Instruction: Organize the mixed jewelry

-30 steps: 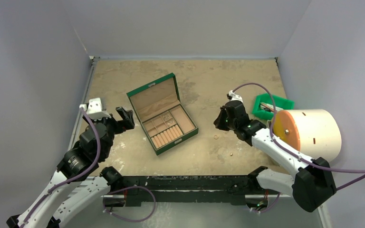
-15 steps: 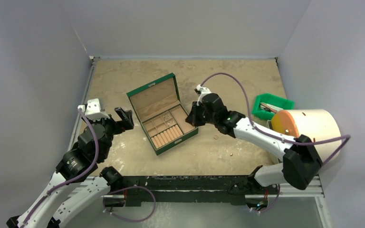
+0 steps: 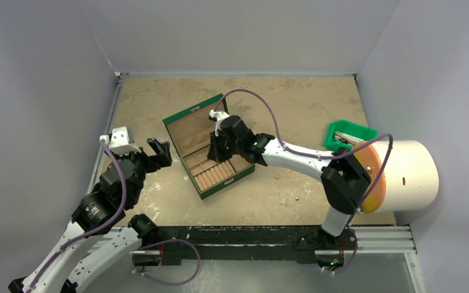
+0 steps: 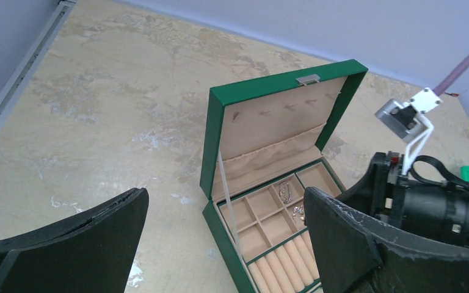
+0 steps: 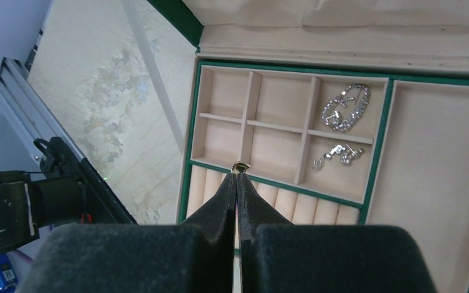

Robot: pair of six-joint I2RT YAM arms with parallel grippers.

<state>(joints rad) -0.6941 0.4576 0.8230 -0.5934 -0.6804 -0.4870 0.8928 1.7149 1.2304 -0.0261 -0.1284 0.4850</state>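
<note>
The green box [image 3: 190, 112] stands open mid-table, with tan compartments and ring rolls. My right gripper [image 3: 219, 148] hovers over its small compartments. In the right wrist view it [image 5: 238, 174] is shut on a tiny gold-toned piece [image 5: 240, 165] that pokes out at its tips, above the edge between compartments and ring rolls. A silver chain [image 5: 345, 107] and small studs [image 5: 337, 155] lie in two compartments; they also show in the left wrist view [image 4: 285, 191]. Two tiny loose pieces [image 3: 277, 176] [image 3: 297, 199] lie on the table right of the box. My left gripper [image 3: 162, 152] is open and empty, left of the box.
A green bin [image 3: 349, 135] with metal parts sits at the right, beside a large white cylinder with an orange face [image 3: 403, 174]. Grey walls close the table on three sides. The box's raised lid [image 4: 220, 131] stands behind the compartments.
My right arm has swung left, from the table right of the box to over the box's compartments, staying shut. The left arm has not moved.
</note>
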